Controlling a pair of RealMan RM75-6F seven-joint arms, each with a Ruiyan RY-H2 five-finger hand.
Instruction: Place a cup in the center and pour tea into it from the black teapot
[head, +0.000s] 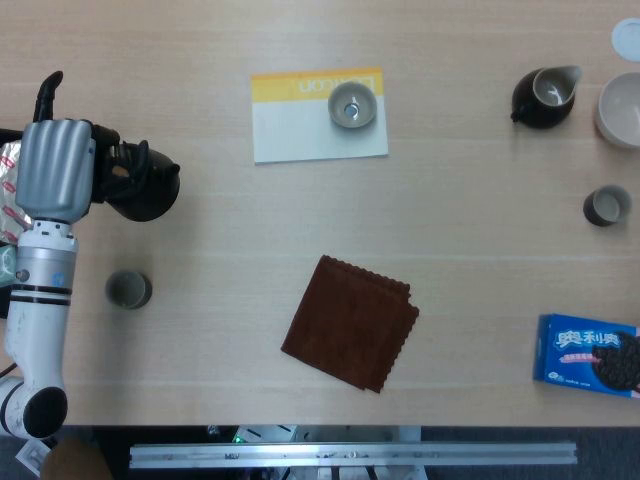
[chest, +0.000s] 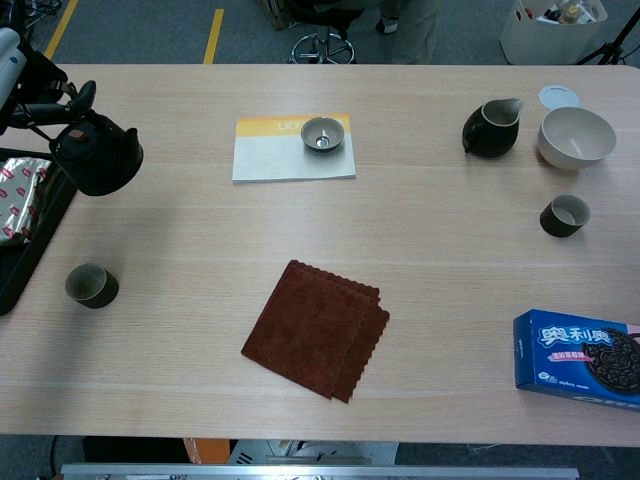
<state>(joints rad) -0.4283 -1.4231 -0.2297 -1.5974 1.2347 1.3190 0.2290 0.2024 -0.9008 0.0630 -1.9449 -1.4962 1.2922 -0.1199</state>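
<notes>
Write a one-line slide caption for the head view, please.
Left hand holds the black teapot at the table's left side; cups wait nearby.

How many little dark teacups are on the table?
2: one cup near the left edge below the black teapot, another cup at the right, below the white bowl.

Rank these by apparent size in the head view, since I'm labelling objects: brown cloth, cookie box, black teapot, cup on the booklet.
1. Brown cloth
2. Cookie box
3. Black teapot, partly hidden by the left hand
4. Cup on the booklet
</notes>
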